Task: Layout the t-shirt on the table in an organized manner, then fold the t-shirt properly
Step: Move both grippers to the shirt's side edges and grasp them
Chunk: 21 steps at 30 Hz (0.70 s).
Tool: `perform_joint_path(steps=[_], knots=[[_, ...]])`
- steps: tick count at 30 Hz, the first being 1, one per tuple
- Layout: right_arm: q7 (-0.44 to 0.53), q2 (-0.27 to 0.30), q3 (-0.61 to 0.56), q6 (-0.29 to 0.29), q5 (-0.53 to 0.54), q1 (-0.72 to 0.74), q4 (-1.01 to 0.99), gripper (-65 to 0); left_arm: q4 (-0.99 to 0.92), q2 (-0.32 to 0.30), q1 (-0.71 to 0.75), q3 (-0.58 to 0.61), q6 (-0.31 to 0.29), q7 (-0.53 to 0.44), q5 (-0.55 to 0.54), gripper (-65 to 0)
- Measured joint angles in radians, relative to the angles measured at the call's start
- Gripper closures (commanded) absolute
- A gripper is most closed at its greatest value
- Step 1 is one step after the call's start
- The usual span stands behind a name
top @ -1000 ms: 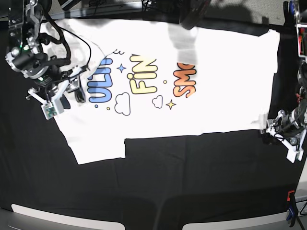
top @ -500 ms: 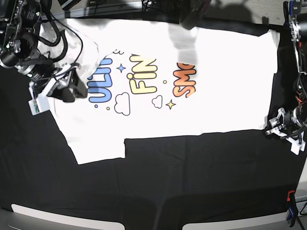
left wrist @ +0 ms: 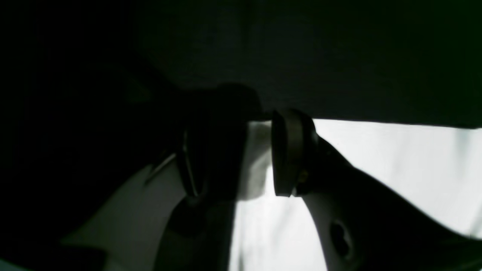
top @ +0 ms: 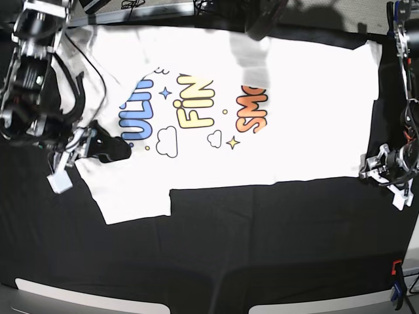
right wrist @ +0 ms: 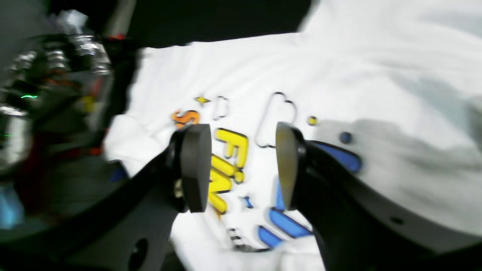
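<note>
While the t-shirt (top: 262, 118) lies spread print-up across the far half of the table (top: 249, 248), both arms sit at its opposite ends.

T-shirt: white, mostly flat. Blue, yellow and orange lettering with clouds and stars runs sideways in the base view. One short sleeve (top: 134, 199) juts toward the near edge on that view's left. Fabric near the collar end, under the right arm, looks rumpled and partly lifted. A grey shadow falls over the upper middle of the cloth.

Right gripper (top: 105, 147): at the base view's left, over the collar end of the shirt. In the right wrist view its fingers (right wrist: 194, 167) stand spread, with the yellow lettering and a cloud outline visible in the gap between them. Nothing is pinched. That view is motion-blurred, but the fingertips are well clear of the fabric.

Left gripper (top: 380, 170): at the base view's right, at the near corner of the shirt's hem end. The left wrist view is very dark. Its fingers (left wrist: 288, 152) show as silhouettes, set apart, with white cloth between and below them and black table covering beyond. Whether they touch the cloth, I cannot tell.

Table: black creased covering. A clamp (top: 396, 288) with red and blue parts sits at the near right edge.
</note>
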Motion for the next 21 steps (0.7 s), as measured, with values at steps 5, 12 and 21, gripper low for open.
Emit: perform_joint_path(steps=[5,12,21], knots=[[0.004,-0.002,0.000,0.005,0.001,0.103,-0.190,-26.9,0.000,0.001,0.000,0.000,0.000,-0.020,0.002,-25.2],[0.005,-0.002,0.000,0.097,0.000,0.180,-0.212,-26.9,0.000,0.034,0.018,0.000,0.109,-0.121,0.130,-25.2],[0.002,-0.002,0.000,0.097,-0.001,0.196,-0.212,-26.9,0.000,0.034,0.015,0.000,-0.034,0.003,-0.079,-25.2]])
